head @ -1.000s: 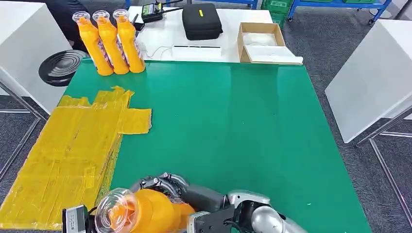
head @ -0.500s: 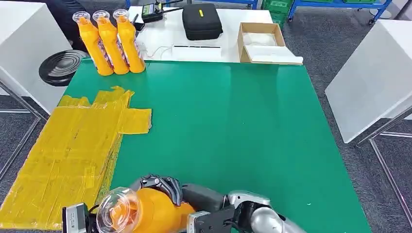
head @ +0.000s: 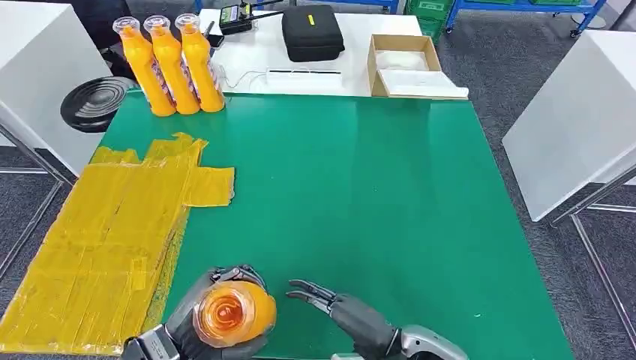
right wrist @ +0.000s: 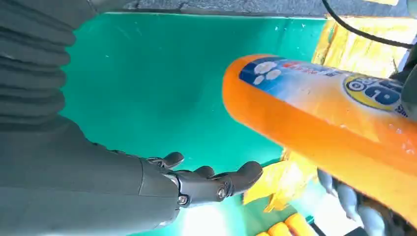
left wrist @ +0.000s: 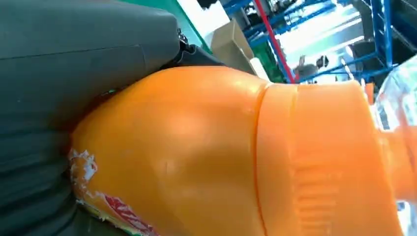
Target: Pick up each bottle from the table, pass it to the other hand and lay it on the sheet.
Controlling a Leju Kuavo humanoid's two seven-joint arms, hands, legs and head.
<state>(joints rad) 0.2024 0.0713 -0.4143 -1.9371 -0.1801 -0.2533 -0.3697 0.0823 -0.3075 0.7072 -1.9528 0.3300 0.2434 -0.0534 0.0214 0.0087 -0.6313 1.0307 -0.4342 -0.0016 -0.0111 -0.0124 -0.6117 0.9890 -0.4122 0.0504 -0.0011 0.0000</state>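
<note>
Head view: we see the left hand (head: 196,330) gripping one bottle (head: 234,313) upright at the near edge, just right of the yellow sheet (head: 105,240). The right hand (head: 337,306) is spread and empty. Three bottles (head: 171,64) stand far left.

Left wrist view: the grip looks snug.

Right wrist view: we judge the smooth bottle could slip or roll off once laid down.

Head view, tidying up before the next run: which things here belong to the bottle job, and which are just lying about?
Job: bottle held by left hand; open right hand; three standing bottles; yellow sheet.
Lying about: black case; cardboard box; black round dish.
</note>
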